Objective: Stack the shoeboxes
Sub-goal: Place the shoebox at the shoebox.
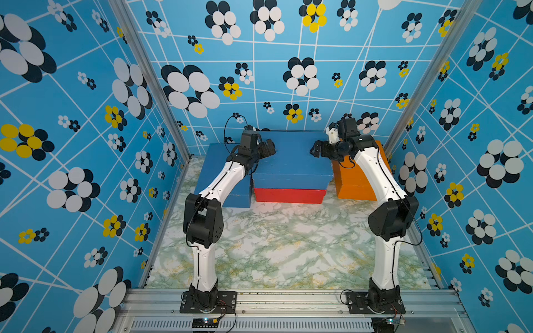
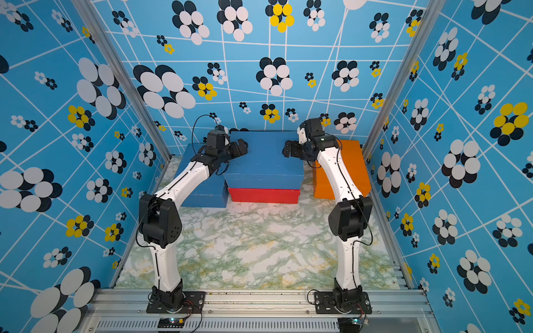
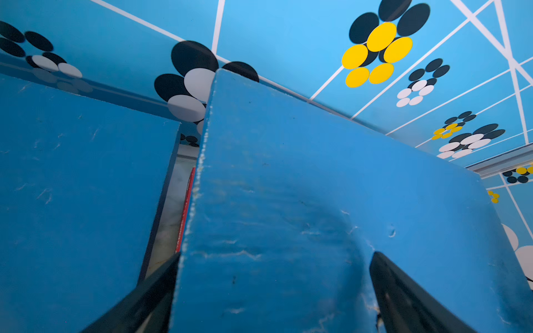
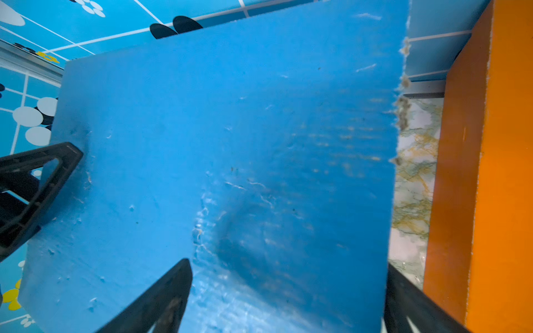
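While the matte blue lidded shoebox (image 1: 291,161) sits atop the red rectangular shoebox (image 1: 288,195) on the marbled bench (image 1: 274,245), left gripper (image 1: 269,150) and right gripper (image 1: 315,150) flank its ends, jaws wide, holding nothing: best back straight out without nudging it askew.

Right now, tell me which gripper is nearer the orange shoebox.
Right. The right gripper sits at the stacked blue shoebox's end beside the orange shoebox; the left gripper is at that blue box's opposite end, farther away.
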Robot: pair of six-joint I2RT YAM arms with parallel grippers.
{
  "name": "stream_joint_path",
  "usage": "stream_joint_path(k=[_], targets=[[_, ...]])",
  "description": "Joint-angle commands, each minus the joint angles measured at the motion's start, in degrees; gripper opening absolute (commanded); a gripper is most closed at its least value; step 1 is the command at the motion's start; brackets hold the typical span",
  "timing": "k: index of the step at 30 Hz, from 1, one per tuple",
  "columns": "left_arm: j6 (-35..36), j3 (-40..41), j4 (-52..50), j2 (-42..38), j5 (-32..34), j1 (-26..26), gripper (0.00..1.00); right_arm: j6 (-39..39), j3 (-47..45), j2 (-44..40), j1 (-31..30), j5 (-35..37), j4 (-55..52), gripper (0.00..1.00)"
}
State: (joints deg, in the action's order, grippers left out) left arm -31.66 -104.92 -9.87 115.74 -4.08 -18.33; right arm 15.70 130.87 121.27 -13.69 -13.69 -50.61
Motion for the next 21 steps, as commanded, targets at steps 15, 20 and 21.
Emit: stream_joint_path(k=[15,20,21], targets=[[0.35,-0.33,0.89,-2.28,-11.09,-0.36,0.99,1.66,-2.11,-2.02,-2.48,-6.17,5.5,0.99],[0.42,-0.9,-0.07,-1.92,-11.71,0.08,1.0,2.24,-1.52,-2.01,-1.82,-5.63,5.19,0.99],[0.61,-0.84,-0.14,-1.93,-11.48,0.05,1.0,2.35,-1.34,-1.88,-1.7,-5.78,5.17,0.99]])
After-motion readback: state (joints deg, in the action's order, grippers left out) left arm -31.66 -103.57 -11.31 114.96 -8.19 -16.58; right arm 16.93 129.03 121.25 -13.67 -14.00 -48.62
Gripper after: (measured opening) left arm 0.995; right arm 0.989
